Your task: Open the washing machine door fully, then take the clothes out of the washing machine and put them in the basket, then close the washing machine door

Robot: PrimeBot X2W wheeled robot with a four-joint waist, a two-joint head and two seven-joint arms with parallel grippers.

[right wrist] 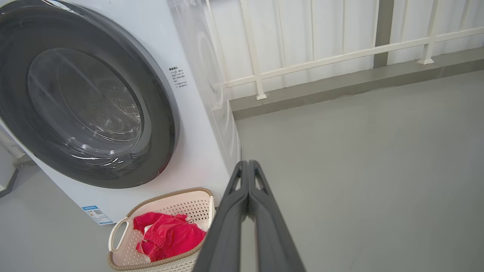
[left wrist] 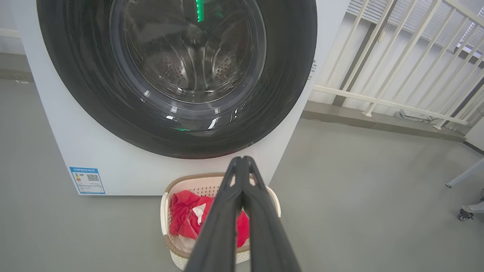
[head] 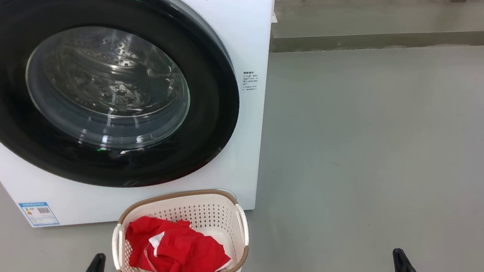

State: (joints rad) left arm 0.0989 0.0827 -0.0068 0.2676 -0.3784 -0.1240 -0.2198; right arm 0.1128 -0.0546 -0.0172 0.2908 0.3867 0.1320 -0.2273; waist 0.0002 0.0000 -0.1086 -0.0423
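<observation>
Item: round, glossy black-rimmed glass washing machine door (head: 106, 84), flush shut on white front-loading washing machine (head: 251, 31). Red-and-white fabric clothes (head: 175, 248) lie in cream perforated plastic basket (head: 209, 214) just before it. Left gripper (left wrist: 242, 163) and right gripper (right wrist: 248, 166): fingers clenched together, empty. Step: closing looks done; next move likely only parking the arms.

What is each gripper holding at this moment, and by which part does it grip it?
Nothing. The left gripper and the right gripper are both shut on empty air; the clothes lie in the basket.
</observation>
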